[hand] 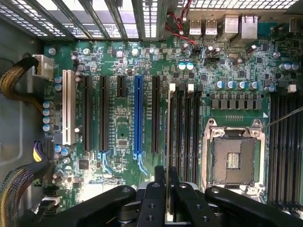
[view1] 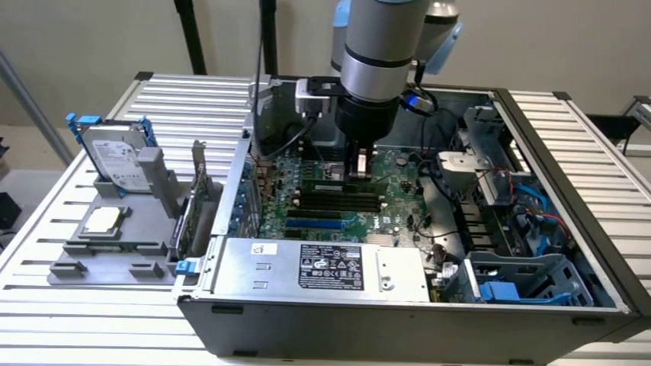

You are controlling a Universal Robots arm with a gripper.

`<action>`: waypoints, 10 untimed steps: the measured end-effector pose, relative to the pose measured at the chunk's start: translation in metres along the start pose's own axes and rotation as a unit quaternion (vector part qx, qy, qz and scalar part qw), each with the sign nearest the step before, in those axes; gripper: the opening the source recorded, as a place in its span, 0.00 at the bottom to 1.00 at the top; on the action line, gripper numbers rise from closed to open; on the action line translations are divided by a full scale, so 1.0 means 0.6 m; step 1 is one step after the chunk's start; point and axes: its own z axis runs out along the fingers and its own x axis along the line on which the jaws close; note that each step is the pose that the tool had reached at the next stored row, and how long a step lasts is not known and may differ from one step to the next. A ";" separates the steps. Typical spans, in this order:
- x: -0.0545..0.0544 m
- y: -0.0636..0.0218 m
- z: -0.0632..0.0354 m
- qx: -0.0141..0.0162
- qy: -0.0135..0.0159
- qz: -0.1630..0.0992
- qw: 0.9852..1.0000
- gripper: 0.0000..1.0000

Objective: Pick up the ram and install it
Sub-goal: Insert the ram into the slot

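The ram [hand: 168,142] is showing edge-on in the wrist view, so its chips are staying hidden. It is standing upright over the motherboard [hand: 123,61] slots [hand: 182,127], its middle pinched between the narrowly set fingers [hand: 174,187] of the gripper [view1: 358,169]. The label on the power supply [view1: 331,268] is too small to read.

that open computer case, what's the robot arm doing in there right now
The silver robot arm's black gripper is down inside the open grey computer case, over the green motherboard. It is shut on the thin, narrow ram stick, held on edge and lined up along the long black memory slots beside the empty metal-framed processor socket. Whether the stick is already seated cannot be told. A hard drive stands on a grey holder outside the case.
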 end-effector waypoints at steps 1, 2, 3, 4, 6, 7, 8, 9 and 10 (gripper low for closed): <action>0.000 0.000 0.003 0.000 0.000 0.000 1.000 0.14; 0.000 0.000 0.006 0.000 0.000 0.000 1.000 0.14; -0.001 0.000 0.009 0.000 0.000 0.000 1.000 0.14; -0.002 0.000 0.012 0.000 0.000 0.000 1.000 0.14; -0.003 0.000 0.018 0.000 0.000 0.000 1.000 0.14; -0.003 0.000 0.021 0.000 0.000 0.000 1.000 0.14; -0.004 0.000 0.024 0.000 0.000 0.000 1.000 0.14; -0.004 0.000 0.027 0.000 0.000 0.000 1.000 0.14; -0.005 0.000 0.031 0.000 0.000 0.000 1.000 0.14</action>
